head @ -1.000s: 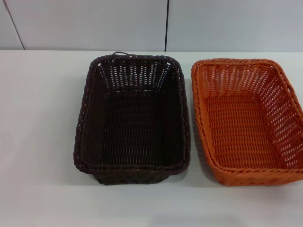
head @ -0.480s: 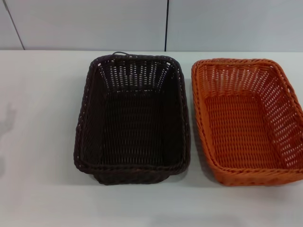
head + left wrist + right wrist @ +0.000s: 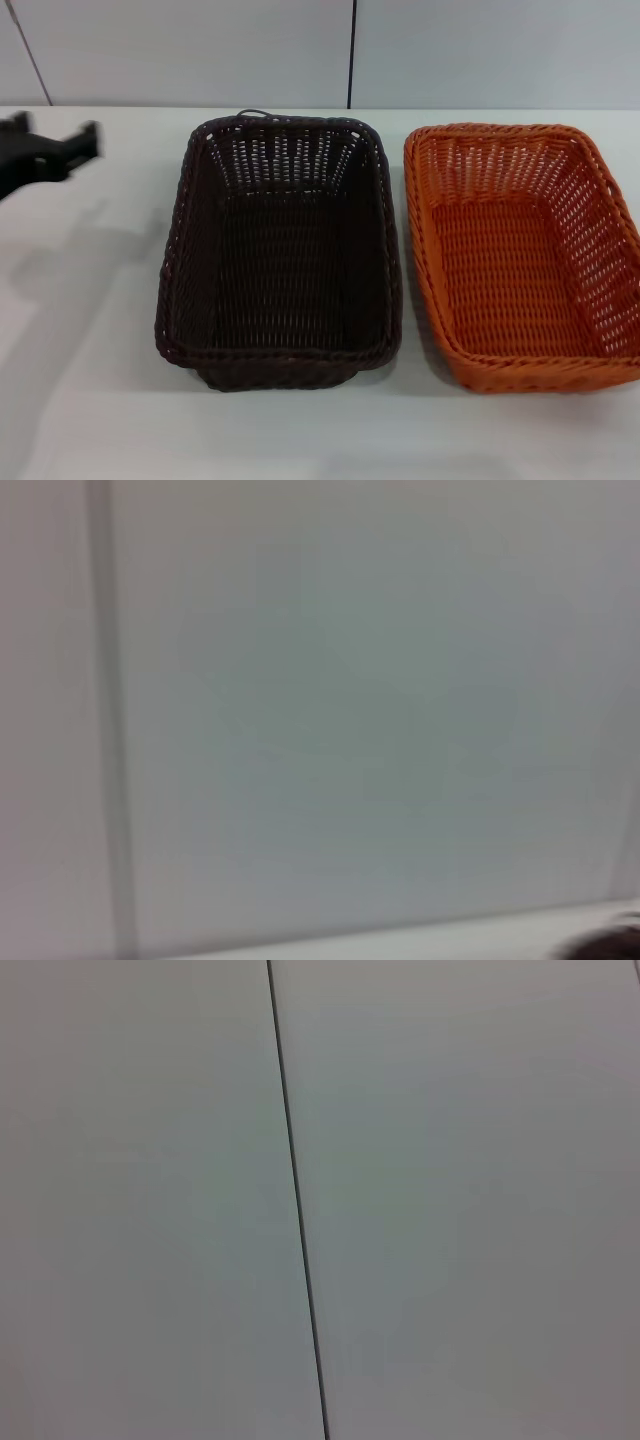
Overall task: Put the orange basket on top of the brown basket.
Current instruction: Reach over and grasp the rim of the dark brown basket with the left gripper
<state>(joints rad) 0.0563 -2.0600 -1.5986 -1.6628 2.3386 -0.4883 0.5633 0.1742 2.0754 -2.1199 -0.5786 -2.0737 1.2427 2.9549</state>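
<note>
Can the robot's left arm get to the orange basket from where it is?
Probably not easily. The left tool is at the table's far left, and the brown basket sits right between it and the orange basket. It would have to reach up and over the brown one.

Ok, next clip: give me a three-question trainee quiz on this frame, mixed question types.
1. True or false: the orange basket already sits on the brown basket.
2. Which gripper shows in the head view? A) left B) right C) both
3. Fill in: both baskets rest on the white ____.

Key:
1. False; they stand side by side, the orange one on the robot's right.
2. A; the left gripper is at the left edge, away from both baskets.
3. table
</note>
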